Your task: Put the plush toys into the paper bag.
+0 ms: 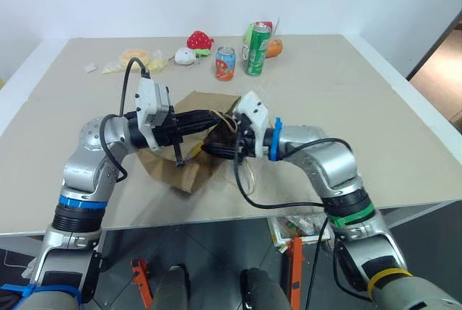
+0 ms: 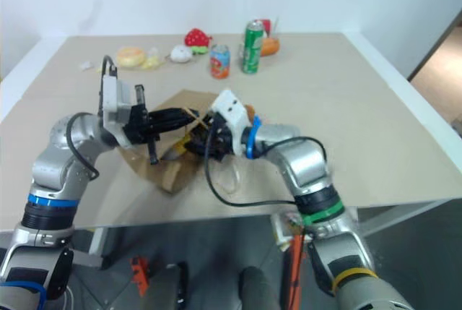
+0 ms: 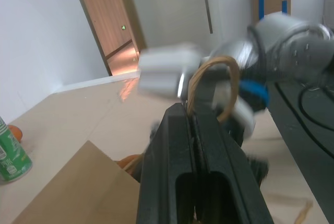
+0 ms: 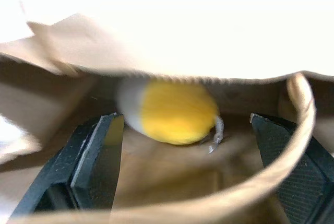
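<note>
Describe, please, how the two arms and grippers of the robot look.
Both arms are silver-grey metal with loose black cables. The left gripper and right gripper have black fingers behind white wrist housings. The left arm has a blue ring; the right has blue, green and yellow rings.

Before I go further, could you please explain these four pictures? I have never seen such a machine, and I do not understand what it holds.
It is a humanoid robot with two arms. Two pictures come from cameras in its head, looking down over a table. The other two come from a camera on each wrist.

The left gripper is shut on a cord handle of the paper bag, keeping the bag's mouth up. The right gripper is open at the bag's mouth; its wrist camera shows the white and yellow plush toy free inside the bag.

At the table's far edge stand two drink cans, with a red strawberry plush and a small white plush beside them.
</note>
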